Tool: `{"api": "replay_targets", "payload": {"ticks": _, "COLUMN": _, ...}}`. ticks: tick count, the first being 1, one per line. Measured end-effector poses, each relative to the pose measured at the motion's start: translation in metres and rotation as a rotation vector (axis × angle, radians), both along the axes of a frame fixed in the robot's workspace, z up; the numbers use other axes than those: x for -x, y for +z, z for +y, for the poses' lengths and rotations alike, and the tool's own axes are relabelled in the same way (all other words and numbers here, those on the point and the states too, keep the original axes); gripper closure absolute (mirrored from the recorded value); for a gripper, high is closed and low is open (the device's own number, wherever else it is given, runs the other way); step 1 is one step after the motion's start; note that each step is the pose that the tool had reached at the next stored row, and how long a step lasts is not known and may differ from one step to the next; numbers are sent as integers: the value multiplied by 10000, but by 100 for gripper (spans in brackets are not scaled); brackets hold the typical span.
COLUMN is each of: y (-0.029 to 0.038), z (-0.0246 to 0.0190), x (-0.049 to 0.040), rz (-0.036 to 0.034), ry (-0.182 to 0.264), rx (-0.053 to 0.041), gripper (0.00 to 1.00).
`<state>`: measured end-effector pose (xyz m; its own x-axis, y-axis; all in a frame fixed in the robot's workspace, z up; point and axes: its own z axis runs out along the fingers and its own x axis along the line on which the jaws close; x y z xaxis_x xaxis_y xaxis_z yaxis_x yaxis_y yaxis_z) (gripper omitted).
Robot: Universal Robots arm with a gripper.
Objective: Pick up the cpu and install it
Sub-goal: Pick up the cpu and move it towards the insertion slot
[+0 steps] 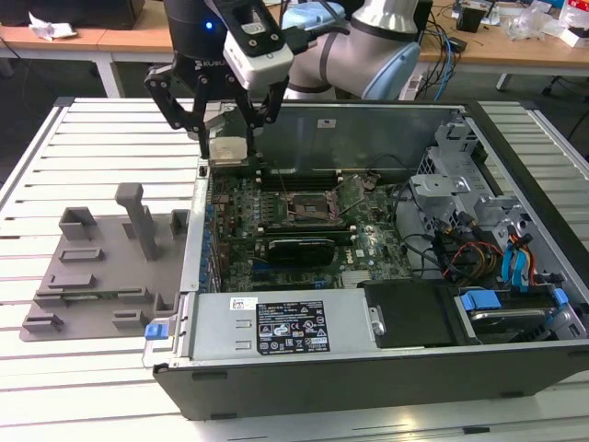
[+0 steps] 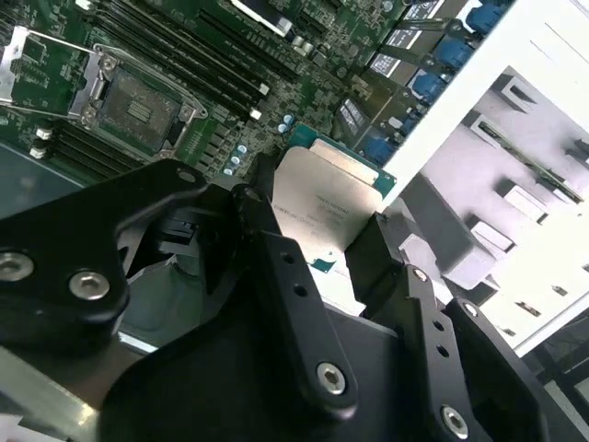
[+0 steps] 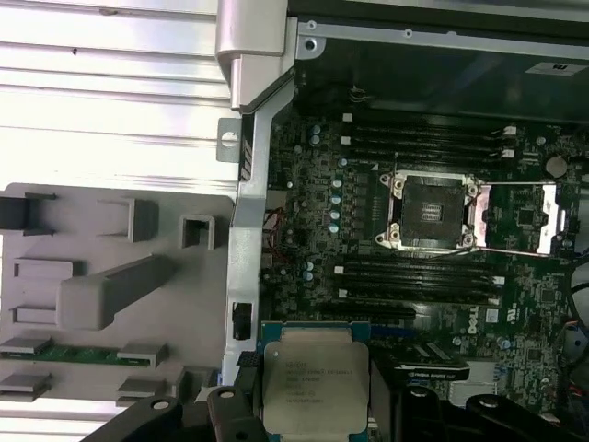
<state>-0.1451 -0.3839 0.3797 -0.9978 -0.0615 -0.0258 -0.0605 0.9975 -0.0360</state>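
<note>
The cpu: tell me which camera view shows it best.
The first wrist view: the cpu faces the camera flat-on, its silver top nearly whole between the jaws. In the second wrist view the cpu is tilted and partly hidden behind the jaws. In the exterior view the cpu is small between the jaws.

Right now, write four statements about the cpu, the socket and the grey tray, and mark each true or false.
1. The fingers are shut on the cpu. True.
2. The cpu sits in the socket. False: the socket is empty with its frame swung open, and the cpu is held off to one side of it.
3. The grey tray lies outside the computer case, on the exterior view's left. True.
4. The cpu rests on the grey tray. False: the fingers hold it in the air, off the tray.
</note>
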Motion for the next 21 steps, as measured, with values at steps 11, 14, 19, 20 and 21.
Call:
{"api": "replay_targets", "payload": {"ticks": 11, "y": -67, "z": 42, "x": -156, "rz": 0, "ry": 0, "rx": 12, "gripper": 45}}
{"api": "replay_targets", "payload": {"ticks": 14, "y": -78, "z": 54, "x": -194, "rz": 0, "ry": 0, "rx": 14, "gripper": 45}}
{"api": "replay_targets", "payload": {"ticks": 19, "y": -124, "z": 158, "x": -346, "rz": 3, "ry": 0, "rx": 31, "gripper": 45}}
{"api": "replay_targets", "payload": {"ticks": 20, "y": -132, "z": 186, "x": -378, "rz": 4, "ry": 0, "rx": 33, "gripper": 45}}
{"api": "replay_targets", "payload": {"ticks": 21, "y": -138, "z": 209, "x": -403, "rz": 5, "ry": 0, "rx": 37, "gripper": 45}}
